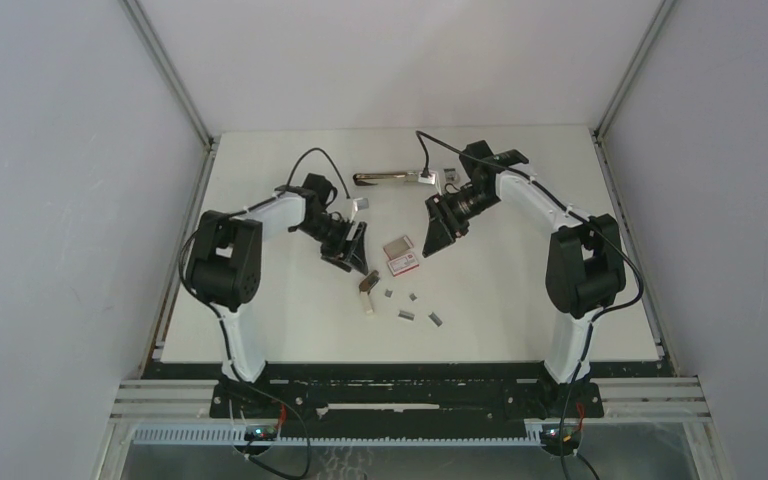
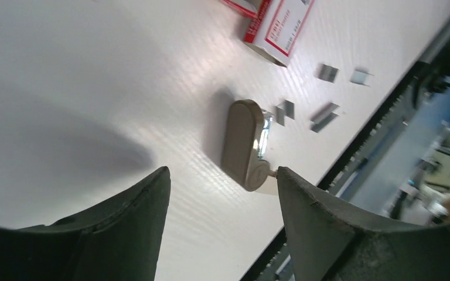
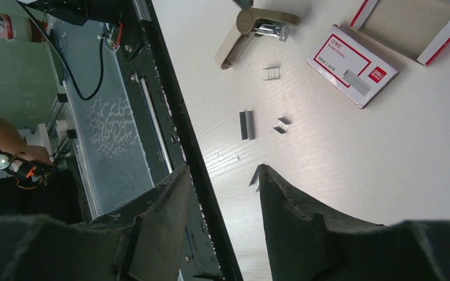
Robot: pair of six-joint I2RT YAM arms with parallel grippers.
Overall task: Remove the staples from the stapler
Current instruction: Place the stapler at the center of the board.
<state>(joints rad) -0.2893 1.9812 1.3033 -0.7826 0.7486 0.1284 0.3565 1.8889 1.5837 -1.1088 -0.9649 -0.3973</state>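
Observation:
The small beige stapler [image 1: 367, 289] lies on the white table, opened, with its metal magazine showing in the right wrist view [image 3: 252, 29]. Several short grey staple strips [image 1: 407, 316] lie loose on the table to its right, and they show in the left wrist view [image 2: 324, 116] and the right wrist view [image 3: 246, 124]. My left gripper [image 1: 352, 258] is open and empty just behind the stapler [image 2: 245, 143]. My right gripper [image 1: 432, 240] is open and empty, above the table right of the red-and-white box [image 1: 400, 255]. One small strip [image 3: 254, 177] lies by its right fingertip.
The red-and-white box [image 3: 351, 64] lies beside its open tray [image 3: 410, 26]. A long dark tool [image 1: 392, 178] and small grey pieces [image 1: 450, 175] lie at the back. The table's black front rail [image 3: 176, 140] runs close to the staples.

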